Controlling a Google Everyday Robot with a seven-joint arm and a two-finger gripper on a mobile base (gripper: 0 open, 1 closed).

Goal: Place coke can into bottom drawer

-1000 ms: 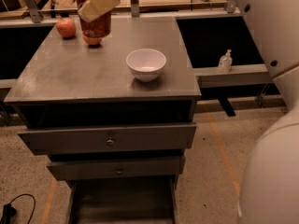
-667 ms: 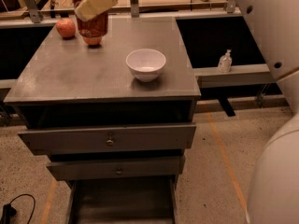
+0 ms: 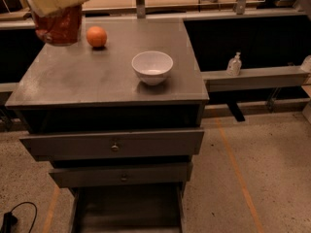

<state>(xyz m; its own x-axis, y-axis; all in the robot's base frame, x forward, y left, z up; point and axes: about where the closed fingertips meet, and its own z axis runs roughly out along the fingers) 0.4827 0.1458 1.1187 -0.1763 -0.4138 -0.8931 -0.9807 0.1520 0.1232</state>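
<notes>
The coke can [image 3: 59, 29], red with pale lettering, hangs in the air over the far left edge of the cabinet top [image 3: 97, 76]. My gripper [image 3: 56, 4], with pale yellow fingers, comes in from the top and is shut on the can's upper part, hiding its top. The bottom drawer [image 3: 80, 212] is pulled out at the foot of the cabinet. It is a dark tray with side walls, and its inside looks bare.
An orange fruit [image 3: 96, 36] lies on the cabinet top just right of the can. A white bowl [image 3: 152, 67] stands near the middle right. Two knobbed drawers [image 3: 114, 144] are shut above the open one. A shelf with a small bottle [image 3: 234, 64] lies to the right.
The can has risen a little higher in the air and moved left and nearer, from right of the fruit to left of it. The view has not shifted.
</notes>
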